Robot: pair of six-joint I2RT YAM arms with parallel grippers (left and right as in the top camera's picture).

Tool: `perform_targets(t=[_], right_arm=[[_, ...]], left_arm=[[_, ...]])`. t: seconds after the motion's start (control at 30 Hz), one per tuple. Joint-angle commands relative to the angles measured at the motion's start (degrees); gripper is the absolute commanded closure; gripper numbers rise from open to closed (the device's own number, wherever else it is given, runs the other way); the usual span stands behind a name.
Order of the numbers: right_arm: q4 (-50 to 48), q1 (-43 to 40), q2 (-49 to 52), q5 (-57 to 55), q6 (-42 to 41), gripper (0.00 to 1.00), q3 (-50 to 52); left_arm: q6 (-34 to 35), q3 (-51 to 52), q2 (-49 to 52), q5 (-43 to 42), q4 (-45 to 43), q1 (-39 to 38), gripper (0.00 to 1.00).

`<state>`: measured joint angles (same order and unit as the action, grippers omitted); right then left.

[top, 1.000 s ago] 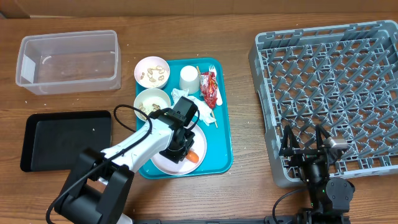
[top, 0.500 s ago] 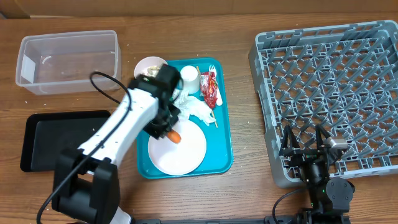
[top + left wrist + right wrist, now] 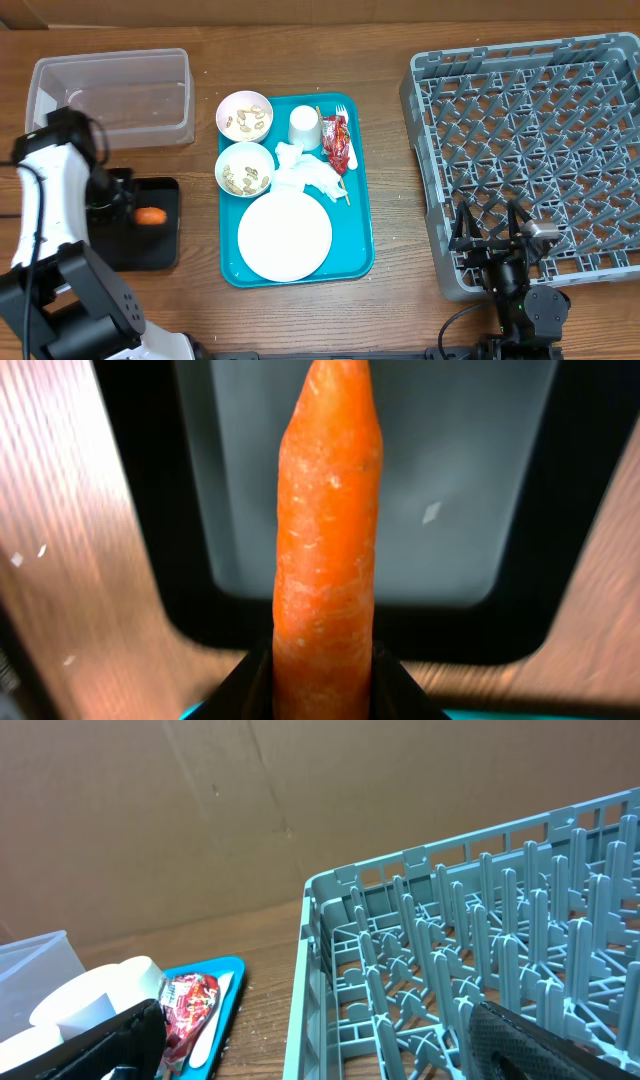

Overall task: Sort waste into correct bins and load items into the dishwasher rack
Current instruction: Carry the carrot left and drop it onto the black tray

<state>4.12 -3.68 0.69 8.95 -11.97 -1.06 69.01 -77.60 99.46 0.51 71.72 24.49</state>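
Observation:
My left gripper (image 3: 140, 216) is shut on the orange carrot (image 3: 151, 216) and holds it above the right end of the black tray (image 3: 150, 250). In the left wrist view the carrot (image 3: 328, 540) stands between the dark fingers, with the black tray (image 3: 560, 560) below it. The clear tub (image 3: 110, 95) sits behind. The white plate (image 3: 285, 237), two bowls of scraps (image 3: 245, 116) (image 3: 245, 168), cup (image 3: 304, 126), napkins (image 3: 305, 175) and red wrapper (image 3: 338, 142) lie on the teal tray (image 3: 362, 240). My right gripper (image 3: 490, 235) stands open at the front edge of the grey rack (image 3: 530, 150).
A white fork (image 3: 341, 112) lies beside the wrapper at the teal tray's far edge. In the right wrist view the rack wall (image 3: 320, 970) rises close ahead, with the wrapper (image 3: 185, 1000) and cup (image 3: 100, 995) to its left. My left arm covers part of the black tray.
My left arm has swung left with the carrot, from over the plate to over the black tray. The plate now lies bare. The right arm has not moved.

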Motion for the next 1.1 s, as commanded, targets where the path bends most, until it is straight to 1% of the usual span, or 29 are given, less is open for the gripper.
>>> perform_targets(t=[0.0,0.13,0.23,0.37,0.5,0.53,0.57,0.63,0.67,0.7,0.8,0.83,0.93,1.07], right_arm=[[-0.20,-0.20,-0.46,-0.35,0.24,0.00,0.59],[-0.20,-0.20,-0.46,-0.33,0.24,0.00,0.59],[-0.20,-0.20,-0.46,-0.35,0.24,0.00,0.59],[-0.20,-0.20,-0.46,-0.35,0.24,0.00,0.59],[-0.20,-0.20,-0.46,-0.35,0.24,0.00,0.59],[-0.20,-0.20,-0.46,-0.33,0.24,0.00,0.59],[-0.20,-0.20,-0.46,-0.35,0.24,0.00,0.59],[-0.20,-0.20,-0.46,-0.35,0.24,0.00,0.59],[-0.20,-0.20,-0.46,-0.35,0.24,0.00,0.59],[-0.20,-0.20,-0.46,-0.35,0.24,0.00,0.59],[-0.20,-0.20,-0.46,-0.35,0.24,0.00,0.59],[-0.20,-0.20,-0.46,-0.35,0.24,0.00,0.59],[-0.20,-0.20,-0.46,-0.35,0.24,0.00,0.59],[-0.20,-0.20,-0.46,-0.35,0.24,0.00,0.59]], left_arm=[[-1.33,1.05,0.31,2.16,-3.41,5.22,0.86],[-1.33,4.39,0.31,4.42,-10.34,7.72,0.85],[-1.36,7.45,0.31,4.57,-14.86,8.07,0.81],[-1.36,9.20,0.31,4.44,-17.09,8.00,0.76],[-1.36,9.57,0.31,4.39,-16.96,8.00,0.75],[-1.36,9.66,0.31,4.39,-16.83,8.00,0.69],[-1.36,9.68,0.31,4.42,-16.39,8.00,0.49],[-1.40,9.68,0.31,4.39,-16.09,8.00,0.35],[-2.03,9.68,0.31,4.37,-16.06,8.00,0.30],[-2.23,9.68,0.31,4.37,-16.06,8.00,0.29],[-2.99,9.57,0.28,3.82,-16.09,8.00,0.34],[-4.74,9.14,0.26,2.34,-16.06,8.00,0.35],[-13.86,5.55,0.04,-3.32,-15.52,7.65,0.46],[-17.66,-0.79,0.04,-3.43,-10.03,4.92,0.45]])
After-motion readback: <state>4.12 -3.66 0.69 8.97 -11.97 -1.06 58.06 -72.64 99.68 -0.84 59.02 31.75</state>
